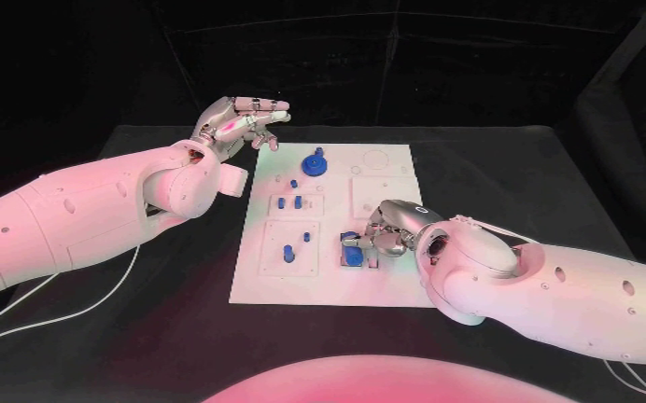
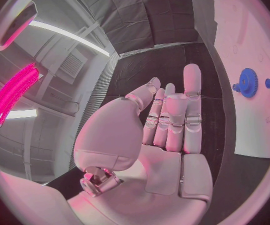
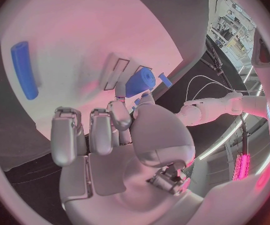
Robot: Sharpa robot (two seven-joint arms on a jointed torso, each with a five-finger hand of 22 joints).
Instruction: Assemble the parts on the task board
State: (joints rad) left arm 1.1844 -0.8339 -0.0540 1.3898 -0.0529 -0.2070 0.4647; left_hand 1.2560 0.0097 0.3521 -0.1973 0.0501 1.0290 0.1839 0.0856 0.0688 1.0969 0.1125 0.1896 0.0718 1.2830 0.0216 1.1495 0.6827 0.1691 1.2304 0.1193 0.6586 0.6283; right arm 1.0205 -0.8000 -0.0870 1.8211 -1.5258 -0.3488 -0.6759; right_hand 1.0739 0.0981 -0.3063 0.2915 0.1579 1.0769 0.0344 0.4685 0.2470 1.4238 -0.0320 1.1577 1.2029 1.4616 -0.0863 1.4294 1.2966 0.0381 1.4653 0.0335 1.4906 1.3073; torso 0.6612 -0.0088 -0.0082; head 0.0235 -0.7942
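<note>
right hand (image 1: 386, 229) on blue cylinder (image 3: 140, 81)

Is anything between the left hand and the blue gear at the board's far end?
Nothing visible. The left hand hovers holding nothing, off the far left corner of the task board. The blue gear stands on the board just right of it, with bare board and black table between.

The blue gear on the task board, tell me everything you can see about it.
The blue gear is a small toothed wheel of what looks like matte blue plastic, with a short blue stub rising beside it. It sits on the task board near the far edge, on the robot's left half of the plate. In the left wrist view its teeth show clearly. Nothing touches it; the left hand hovers apart, off the board.
</note>
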